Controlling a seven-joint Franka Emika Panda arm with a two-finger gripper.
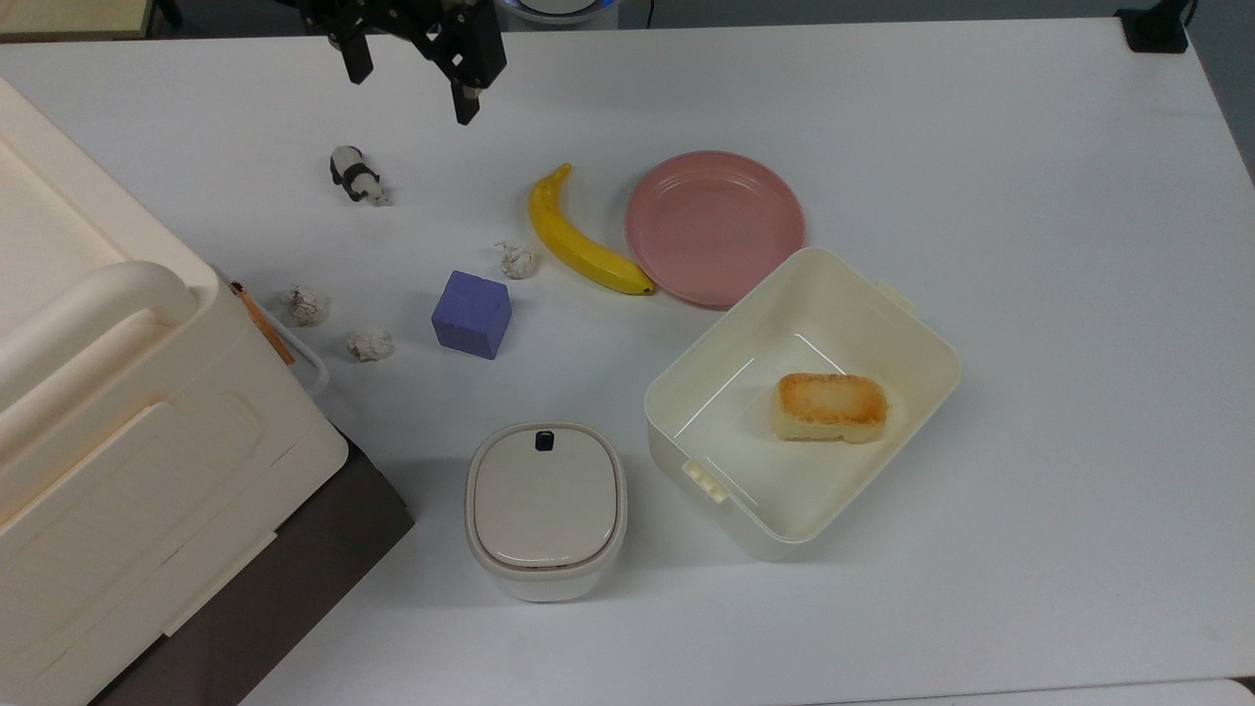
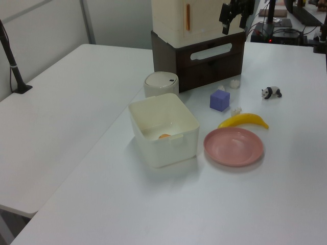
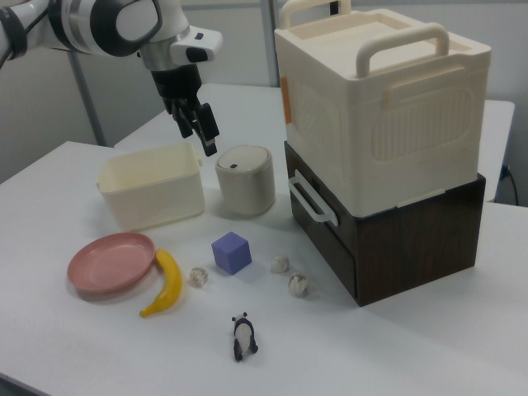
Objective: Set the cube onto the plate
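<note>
The periwinkle cube sits on the white table, to the top view's left of the banana; it also shows in the left view and the right view. The pink plate lies empty beyond the banana, touching the cream container's corner. My gripper hangs high above the table's far edge, well away from the cube, open with nothing between its fingers.
A banana lies between cube and plate. A toy panda and three crumpled paper balls surround the cube. A cream container holds bread; a lidded pot and a big cream box stand near.
</note>
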